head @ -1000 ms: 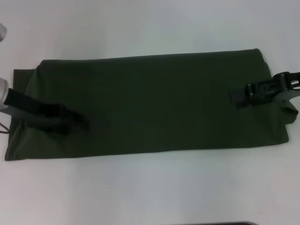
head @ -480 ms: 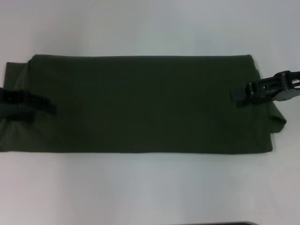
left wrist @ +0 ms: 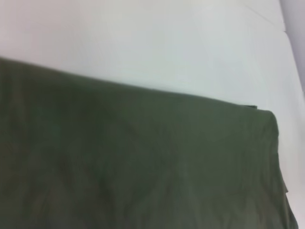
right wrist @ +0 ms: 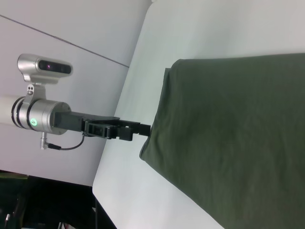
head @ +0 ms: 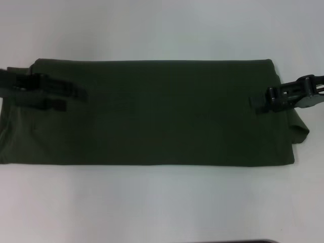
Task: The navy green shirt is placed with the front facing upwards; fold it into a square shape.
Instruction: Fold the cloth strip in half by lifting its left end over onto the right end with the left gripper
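Note:
The navy green shirt (head: 162,111) lies on the white table as a long, flat folded band, plain side up, with no lettering showing. My left gripper (head: 73,99) hovers over the band's left end near its far edge, open, its two fingers spread above the cloth. In the right wrist view the same left gripper (right wrist: 143,129) reaches the edge of the shirt (right wrist: 238,133). My right gripper (head: 257,105) hovers above the band's right end at mid height. The left wrist view shows only the shirt (left wrist: 119,167) and bare table.
White table (head: 162,202) surrounds the shirt on all sides. A loose fold of cloth (head: 301,132) sticks out at the right end below my right gripper. A dark strip (head: 243,241) marks the near table edge.
The left gripper has risen over the shirt's left end. The shirt, pulled straighter a second ago, lies still now. The right gripper has stayed put.

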You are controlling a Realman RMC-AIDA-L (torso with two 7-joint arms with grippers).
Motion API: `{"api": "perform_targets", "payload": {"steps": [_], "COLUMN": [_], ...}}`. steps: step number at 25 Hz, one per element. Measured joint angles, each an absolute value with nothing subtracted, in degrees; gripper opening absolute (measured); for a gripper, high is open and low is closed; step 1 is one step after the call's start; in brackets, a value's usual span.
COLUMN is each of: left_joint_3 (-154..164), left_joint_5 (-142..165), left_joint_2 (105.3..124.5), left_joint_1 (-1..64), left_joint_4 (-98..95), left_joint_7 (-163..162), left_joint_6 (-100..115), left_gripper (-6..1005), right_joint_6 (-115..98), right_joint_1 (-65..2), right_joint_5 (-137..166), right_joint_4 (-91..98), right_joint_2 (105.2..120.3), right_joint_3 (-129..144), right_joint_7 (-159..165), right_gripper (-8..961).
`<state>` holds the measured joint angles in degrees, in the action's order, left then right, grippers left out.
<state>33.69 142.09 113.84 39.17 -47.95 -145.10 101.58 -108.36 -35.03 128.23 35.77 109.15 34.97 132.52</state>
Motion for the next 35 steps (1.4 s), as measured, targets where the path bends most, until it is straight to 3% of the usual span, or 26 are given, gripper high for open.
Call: {"api": "perform_targets", "payload": {"steps": [4, 11, 26, 35], "left_joint_3": [36.18, 41.91, 43.33, 42.91], "left_joint_5": [142.50, 143.03, 147.48, 151.71], "left_joint_2": [116.32, 117.48, 114.34, 114.30], "left_joint_1": [42.09, 43.93, 42.86, 42.34], "left_joint_4": [-46.85, -45.41, -44.27, -44.36], "left_joint_7": [-145.76, -150.56, -155.42, -156.94], "left_joint_6": [94.60, 82.36, 72.49, 71.21], "left_gripper": [822, 821, 820, 820], "right_joint_6": [-108.38, -108.38, -108.27, -108.28], "right_joint_1": [-35.11, -35.13, -34.89, -34.77], "right_joint_5": [128.23, 128.23, 128.23, 128.27], "right_joint_4": [35.77, 35.77, 35.77, 35.77], "right_joint_2": [109.15, 109.15, 109.15, 109.14], "right_joint_3": [34.81, 34.57, 34.27, 34.27], "right_joint_7": [132.54, 132.72, 132.71, 132.81], "right_gripper": [852, 852, 852, 852]}}
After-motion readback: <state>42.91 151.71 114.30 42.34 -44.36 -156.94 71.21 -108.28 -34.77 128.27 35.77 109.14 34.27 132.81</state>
